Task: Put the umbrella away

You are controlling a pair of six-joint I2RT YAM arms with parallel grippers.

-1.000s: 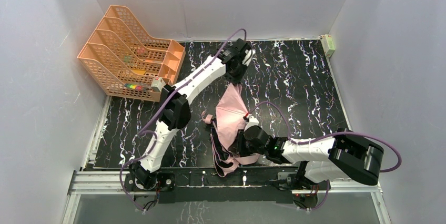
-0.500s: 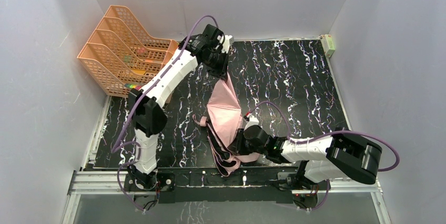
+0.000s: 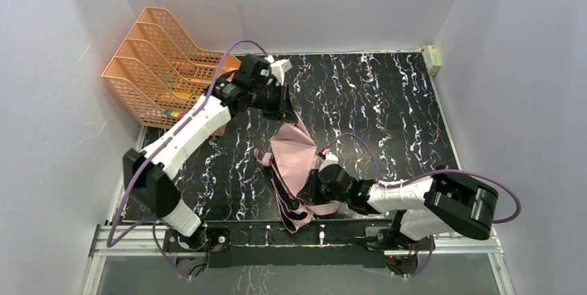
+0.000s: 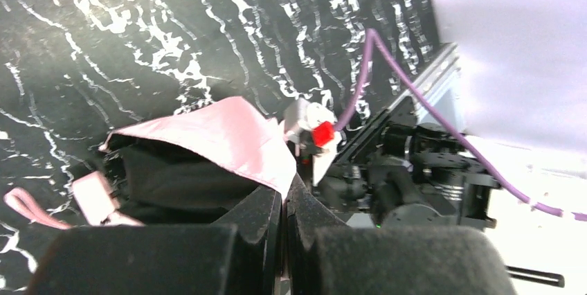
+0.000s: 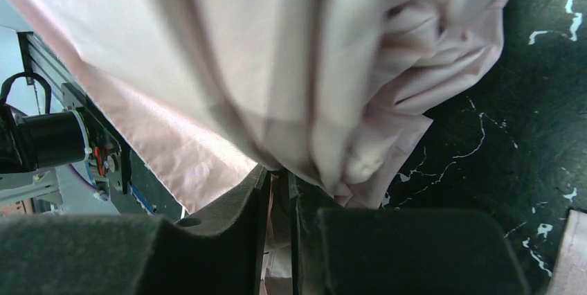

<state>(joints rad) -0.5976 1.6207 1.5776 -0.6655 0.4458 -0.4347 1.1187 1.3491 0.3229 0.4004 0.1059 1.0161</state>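
The umbrella (image 3: 294, 156) lies half collapsed on the black marbled table (image 3: 387, 115), pale pink fabric up. Its black underside (image 4: 173, 177) shows in the left wrist view. Its small pale handle with loop (image 3: 265, 158) sticks out to the left. My left gripper (image 3: 288, 113) is shut on the far tip of the pink fabric (image 4: 221, 136), pinched between the fingertips (image 4: 284, 194). My right gripper (image 3: 315, 186) is partly closed on bunched pink fabric (image 5: 291, 66) at the umbrella's near end, a fold caught between its fingers (image 5: 277, 179).
An orange mesh file rack (image 3: 163, 66) stands at the back left, close to the left arm's elbow. A small white and green box (image 3: 432, 58) sits at the back right corner. Grey walls enclose three sides. A metal rail (image 3: 277, 234) runs along the near edge.
The left arm has risen with the fabric tip in its grip, so the pink canopy is now held higher at that end. The right gripper has kept its place.
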